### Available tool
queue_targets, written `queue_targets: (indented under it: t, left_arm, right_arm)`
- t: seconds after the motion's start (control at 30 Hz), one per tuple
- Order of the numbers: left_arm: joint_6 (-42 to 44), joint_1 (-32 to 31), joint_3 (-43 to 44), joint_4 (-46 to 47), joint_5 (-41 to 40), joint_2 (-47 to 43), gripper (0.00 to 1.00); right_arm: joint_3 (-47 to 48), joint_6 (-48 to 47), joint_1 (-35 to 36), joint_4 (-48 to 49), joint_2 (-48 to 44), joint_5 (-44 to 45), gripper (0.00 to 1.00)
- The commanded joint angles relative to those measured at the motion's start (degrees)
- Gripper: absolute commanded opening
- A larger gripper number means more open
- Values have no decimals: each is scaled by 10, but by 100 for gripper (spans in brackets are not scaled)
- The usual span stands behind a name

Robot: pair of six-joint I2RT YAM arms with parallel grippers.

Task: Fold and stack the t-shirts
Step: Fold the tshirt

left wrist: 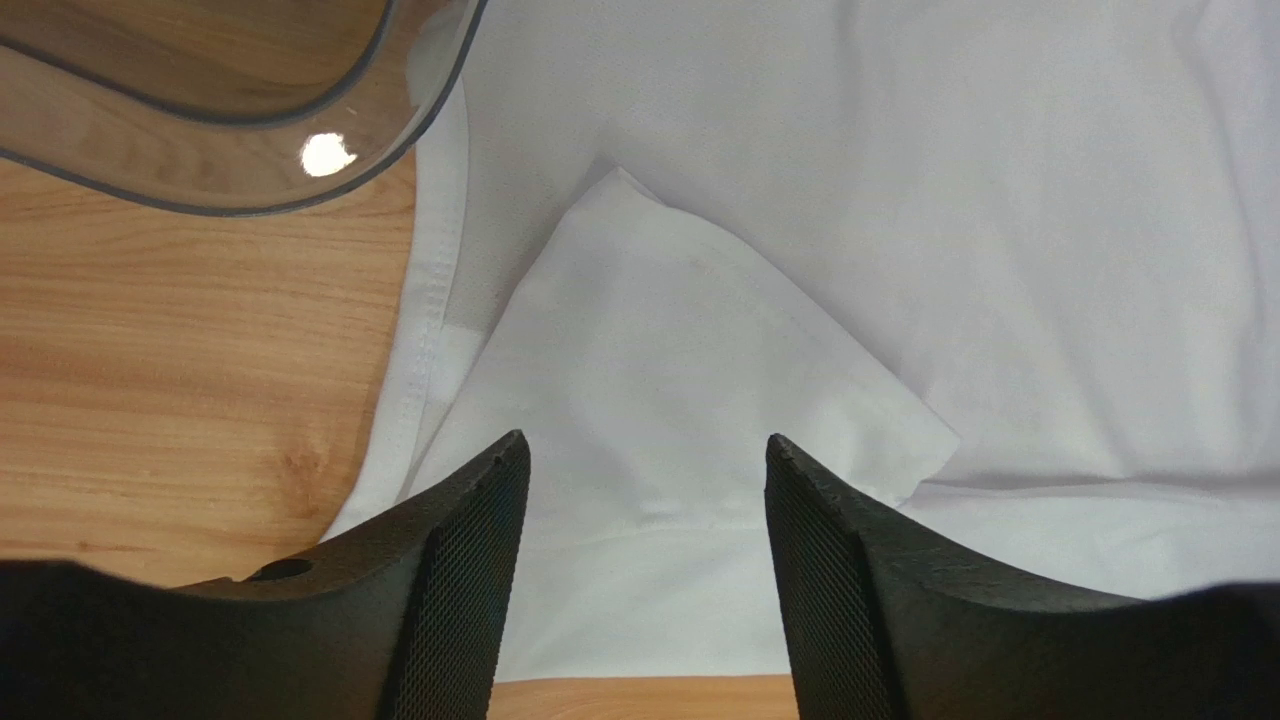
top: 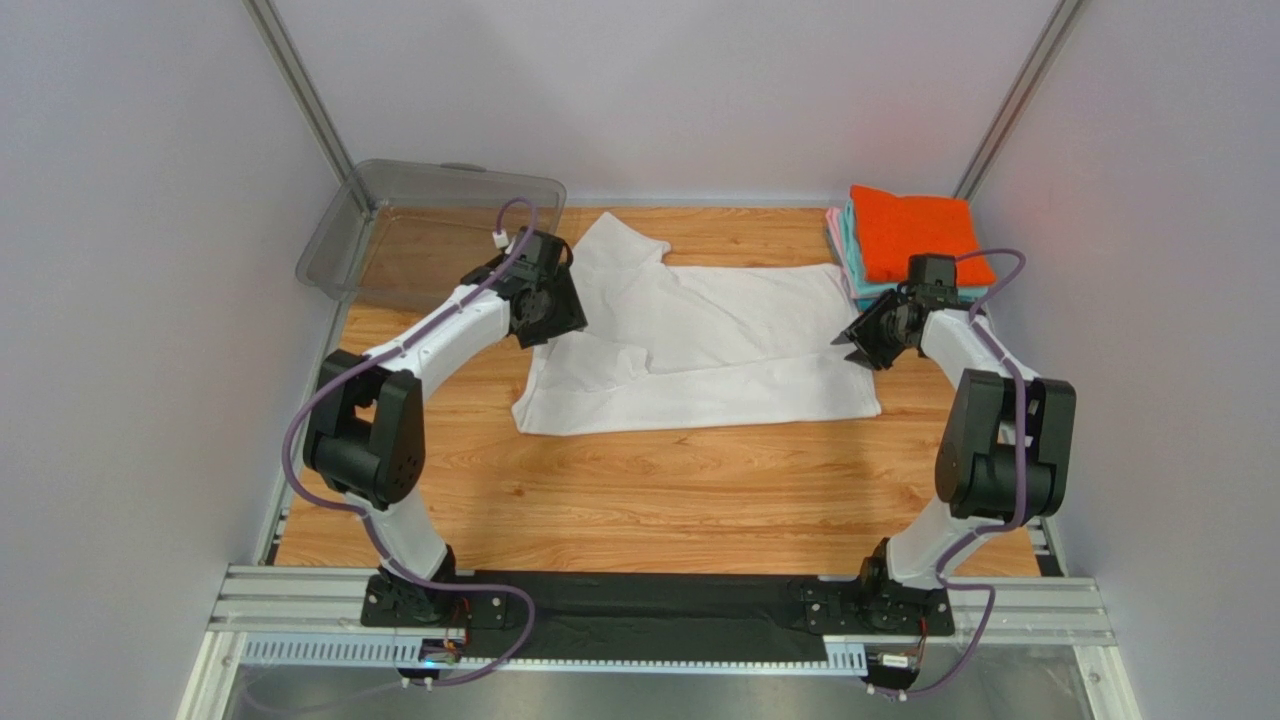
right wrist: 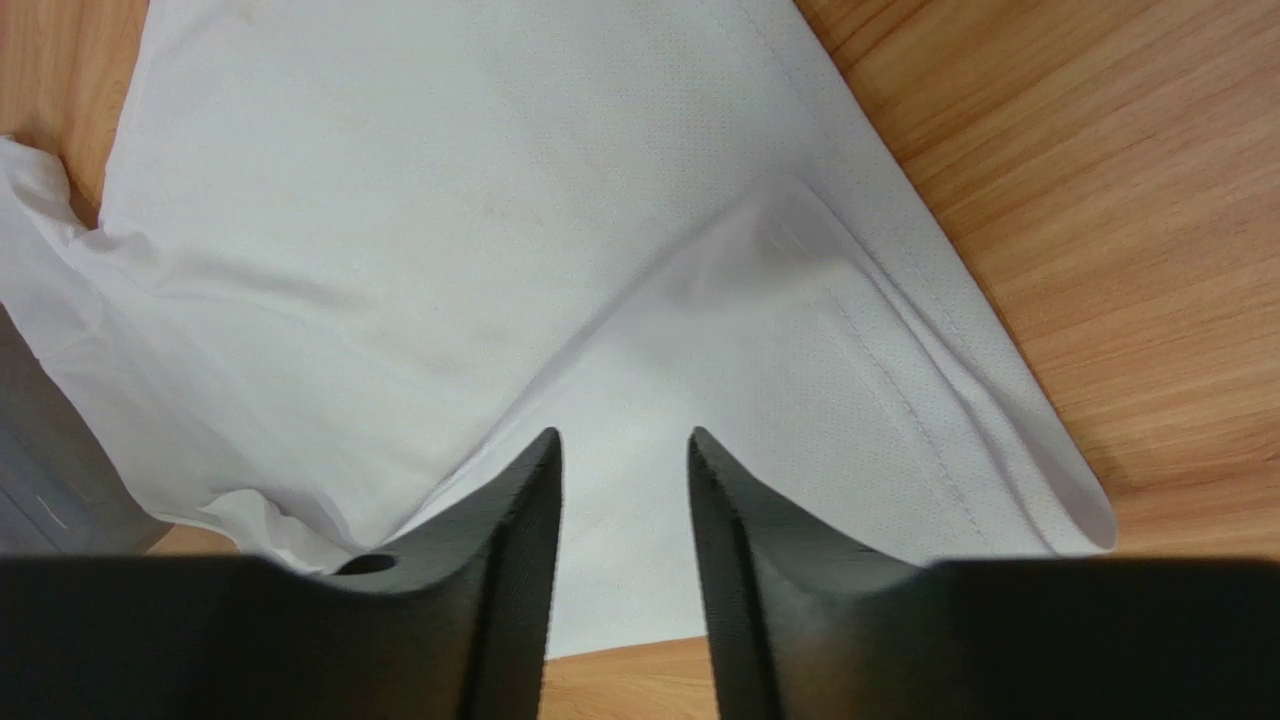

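1. Top view: the white t-shirt lies flat across the middle of the table, partly folded lengthwise. The left gripper hangs over its left end and the right gripper over its right end. The stack of folded shirts, orange on top with teal and pink edges beneath, sits in the far right corner. The clear bin sits far left. The step in hand looks like the next fold. To do it well, both ends should be pinched at matching edges, through every layer, and carried across together with the cloth kept taut.

2. Left wrist view: the left gripper has its jaws wide apart with nothing between them. It is above a folded flap of the white t-shirt, near the bin. I judge it should come down squarely on that flap's edge, clear of the bin rim.

3. Right wrist view: the right gripper has its jaws narrowly apart and, as far as shows, holds no cloth. It is over a doubled corner of the white t-shirt. The hem layers here could slip apart if only one is caught.

4. No brand, label or writing can be read in any view.
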Motion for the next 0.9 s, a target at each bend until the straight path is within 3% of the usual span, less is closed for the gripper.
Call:
queue_targets:
  t: [0.0, 0.03, 0.2, 0.4, 0.47, 0.87]
  left_arm:
    - [8, 4, 11, -12, 13, -36, 71]
    - [9, 4, 7, -11, 22, -42, 77]
    - [6, -8, -52, 26, 94, -90, 84]
    - [-7, -34, -111, 98, 165, -86, 92]
    - [-11, -34, -114, 107, 180, -64, 100]
    - [24, -34, -100, 91, 215, 28, 100]
  right_arm:
    - [18, -13, 1, 5, -32, 0, 42]
    - [11, -18, 1, 4, -39, -8, 61]
    - [-28, -31, 6, 3, -99, -32, 100]
    - [-78, -67, 44, 17, -127, -33, 100]
    - [-77, -80, 55, 18, -107, -32, 100]
    - [-80, -109, 89, 13, -13, -1, 100]
